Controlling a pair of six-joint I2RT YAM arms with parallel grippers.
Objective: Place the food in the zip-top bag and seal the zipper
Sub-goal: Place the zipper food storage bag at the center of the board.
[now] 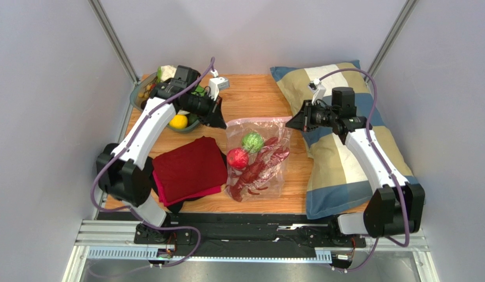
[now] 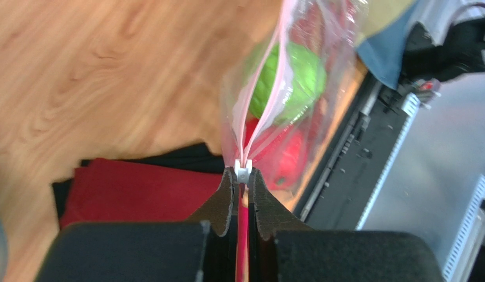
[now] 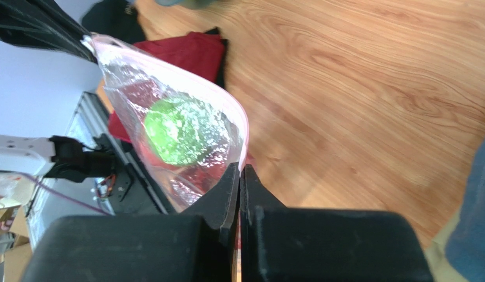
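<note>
The clear zip-top bag [image 1: 268,176] hangs from both my grippers above the table and holds the green ball [image 1: 252,142], the round red fruit [image 1: 238,158] and the long dark-red lobster-like piece [image 1: 259,170]. My left gripper [image 1: 222,122] is at the left end of the bag's mouth. In the left wrist view it [image 2: 243,176] is shut on the white slider [image 2: 243,170] of the pink zipper [image 2: 259,97], whose two strips part beyond the slider. My right gripper [image 1: 291,123] is shut on the right end of the mouth edge [image 3: 240,171]. The green ball [image 3: 177,132] shows through the plastic.
A folded dark-red cloth [image 1: 189,167] lies left of the bag. A green bowl [image 1: 136,97] with produce and a yellow lemon [image 1: 178,121] stands at the back left under my left arm. A checked pillow [image 1: 345,158] lies along the right side.
</note>
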